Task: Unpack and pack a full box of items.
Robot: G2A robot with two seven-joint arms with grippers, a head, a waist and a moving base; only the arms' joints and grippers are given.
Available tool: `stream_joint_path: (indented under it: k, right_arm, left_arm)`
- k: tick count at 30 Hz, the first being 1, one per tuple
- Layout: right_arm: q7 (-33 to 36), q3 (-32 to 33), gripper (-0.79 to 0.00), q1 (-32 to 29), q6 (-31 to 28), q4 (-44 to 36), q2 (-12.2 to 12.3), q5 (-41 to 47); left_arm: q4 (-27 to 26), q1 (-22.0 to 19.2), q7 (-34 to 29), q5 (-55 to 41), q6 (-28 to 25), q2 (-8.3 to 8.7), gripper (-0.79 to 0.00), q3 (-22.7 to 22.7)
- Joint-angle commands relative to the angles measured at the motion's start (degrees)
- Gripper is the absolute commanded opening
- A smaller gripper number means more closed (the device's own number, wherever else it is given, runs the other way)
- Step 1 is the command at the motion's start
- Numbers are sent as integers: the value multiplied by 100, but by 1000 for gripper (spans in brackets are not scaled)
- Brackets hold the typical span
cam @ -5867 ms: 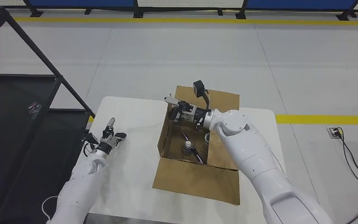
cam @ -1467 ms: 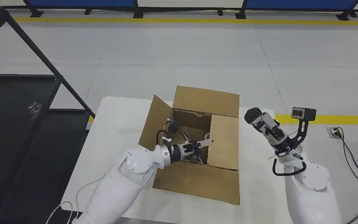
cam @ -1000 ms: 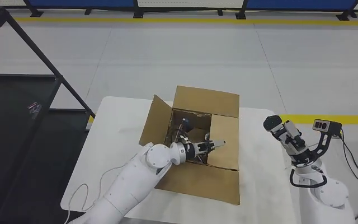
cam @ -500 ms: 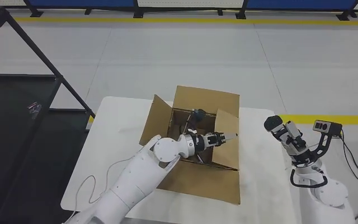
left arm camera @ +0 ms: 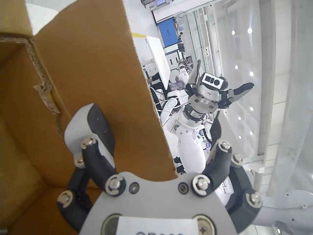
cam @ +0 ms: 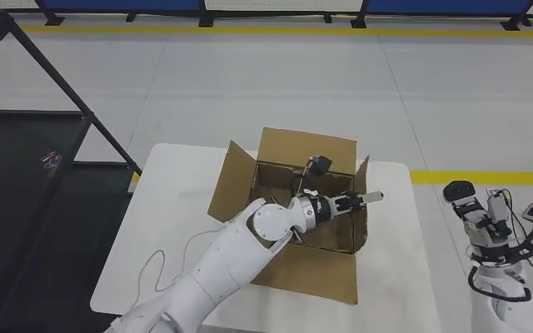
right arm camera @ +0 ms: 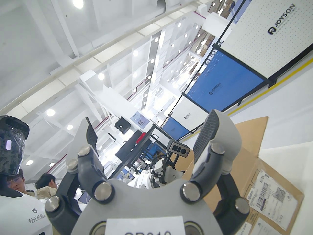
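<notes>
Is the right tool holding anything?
No, the right tool is open with nothing in it.

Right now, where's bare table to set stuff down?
Widest bare table: between its left edge and the left flap of the box. Narrower strip between the right flap and the table's right edge. Crowded: over the box, left pincer straddling that flap.

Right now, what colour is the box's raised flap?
The flap is plain brown, clearest in the left wrist view.
</notes>
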Motion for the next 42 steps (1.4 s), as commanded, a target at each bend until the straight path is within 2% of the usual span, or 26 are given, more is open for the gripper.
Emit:
stream_joint_path:
  k: [1,8,13,19,25,29,33,38,42]
  right_arm:
    - [-61,118,0,-139,-24,-37,17,31]
    - [-194,306,0,-404,13,-4,65,72]
    - [-144,229,0,-413,89,51,95,35]
    - [-153,154,0,-359,90,90,128,40]
    - [-197,97,0,-316,42,122,157,77]
    - [-290,69,0,-321,-28,141,168,88]
    - [-337,11,0,-310,105,96,187,-32]
    - [-160,-128,0,-203,435,5,229,-158]
    - [70,-310,0,-86,647,-93,263,-304]
  left_arm:
    - [312,-109,-42,-82,-28,-175,0,148]
    - [1255,-408,-264,-265,-40,-735,0,514]
    - [1821,-583,-360,-321,-38,-1063,0,614]
    - [2391,-773,-565,-236,250,-1387,0,710]
    - [2803,-916,-693,-203,278,-1609,0,681]
    - [2953,-1005,-746,-306,-19,-1678,0,546]
    - [3025,-1154,-864,-480,-436,-1651,0,317]
    - [3041,-1352,-1105,-542,-793,-1510,0,47]
    - [2984,-1460,-1232,-561,-1155,-1302,0,-224]
